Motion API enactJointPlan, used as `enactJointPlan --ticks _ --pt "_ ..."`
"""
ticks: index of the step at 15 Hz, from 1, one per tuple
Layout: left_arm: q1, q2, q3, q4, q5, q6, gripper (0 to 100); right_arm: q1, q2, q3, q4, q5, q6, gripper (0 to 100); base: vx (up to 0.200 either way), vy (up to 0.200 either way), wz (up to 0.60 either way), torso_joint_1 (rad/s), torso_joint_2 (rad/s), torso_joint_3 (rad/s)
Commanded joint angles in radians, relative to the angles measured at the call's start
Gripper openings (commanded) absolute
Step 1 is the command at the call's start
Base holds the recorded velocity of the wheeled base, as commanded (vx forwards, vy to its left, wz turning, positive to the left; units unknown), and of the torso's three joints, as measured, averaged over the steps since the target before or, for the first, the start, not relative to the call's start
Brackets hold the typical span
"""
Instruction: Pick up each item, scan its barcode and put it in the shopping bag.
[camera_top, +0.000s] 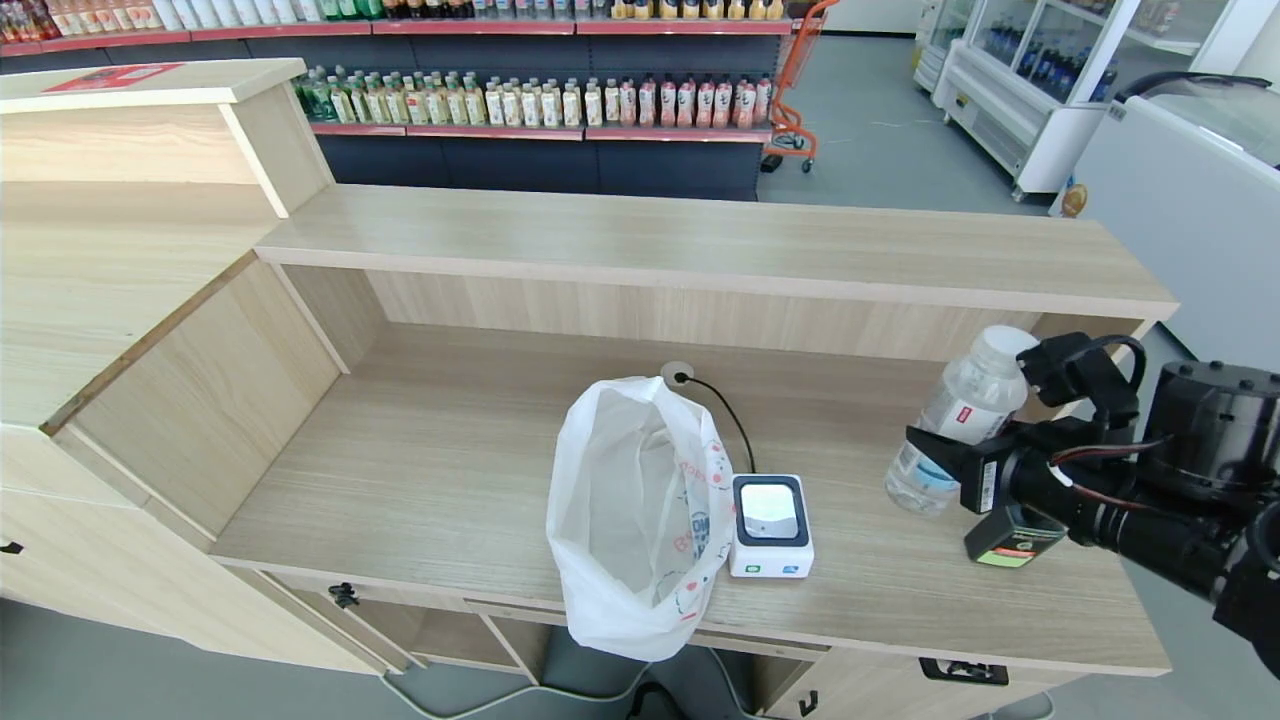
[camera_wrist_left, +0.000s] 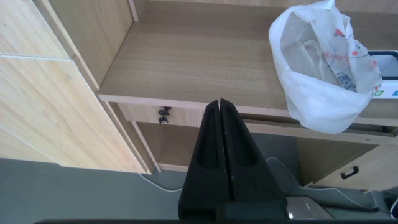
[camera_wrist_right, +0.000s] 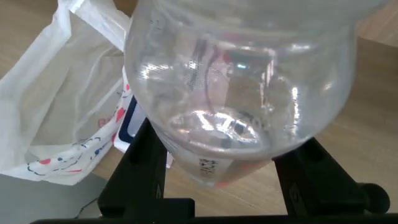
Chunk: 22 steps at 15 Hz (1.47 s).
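We saw right gripper (camera_top: 990, 415) pinching the water bottle (camera_top: 962, 400) on its slick body; it could slip before the scanner (camera_top: 769, 525). Left gripper (camera_wrist_left: 219, 143) pressed together.

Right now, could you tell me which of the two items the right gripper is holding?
The clear water bottle, tilted in the right gripper; the small dark box lies on the counter.

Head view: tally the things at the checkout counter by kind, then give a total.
Shopping bag: 1
Barcode scanner: 1
Water bottle: 1
Small dark box: 1
Total: 4
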Motion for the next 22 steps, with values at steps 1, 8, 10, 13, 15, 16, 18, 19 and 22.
enactJointPlan --ticks 1,8,10,13,15,16,18,19,22 --pt "0.000 0.001 0.000 0.000 -0.001 -0.001 0 0.007 -0.057 0.052 -0.038 0.003 0.015 0 0.000 0.000 0.00 0.000 0.00 0.000" --pt "0.000 0.001 0.000 0.000 0.000 0.001 0 0.010 -0.062 0.076 -0.139 0.041 0.069 0 0.000 0.000 0.00 0.000 0.00 0.000" --pt "0.000 0.001 -0.001 0.000 0.000 0.001 0 0.010 -0.063 0.069 -0.141 0.039 0.067 0 0.000 0.000 0.00 0.000 0.00 0.000" --pt "0.000 0.000 0.000 0.000 -0.001 0.001 0 0.010 -0.097 0.067 -0.139 0.038 0.066 0 0.000 0.000 0.00 0.000 0.00 0.000" --pt "0.000 0.001 -0.001 0.000 0.000 -0.001 0 0.010 -0.121 0.072 -0.132 0.039 0.066 0 0.000 0.000 0.00 0.000 0.00 0.000" --pt "0.000 0.000 0.000 0.000 -0.001 -0.001 0 0.010 -0.131 0.073 -0.130 0.039 0.066 0 0.000 0.000 0.00 0.000 0.00 0.000" --pt "0.000 0.000 -0.001 -0.001 -0.001 0.002 0 0.010 -0.140 0.079 -0.130 0.039 0.066 0 0.000 0.000 0.00 0.000 0.00 0.000" --pt "0.000 0.000 0.000 0.000 -0.001 0.002 0 0.010 -0.144 0.085 -0.130 0.039 0.066 0 0.000 0.000 0.00 0.000 0.00 0.000" --pt "0.000 0.001 0.000 0.000 -0.001 0.001 0 0.010 -0.154 0.095 -0.132 0.039 0.066 0 0.000 0.000 0.00 0.000 0.00 0.000"
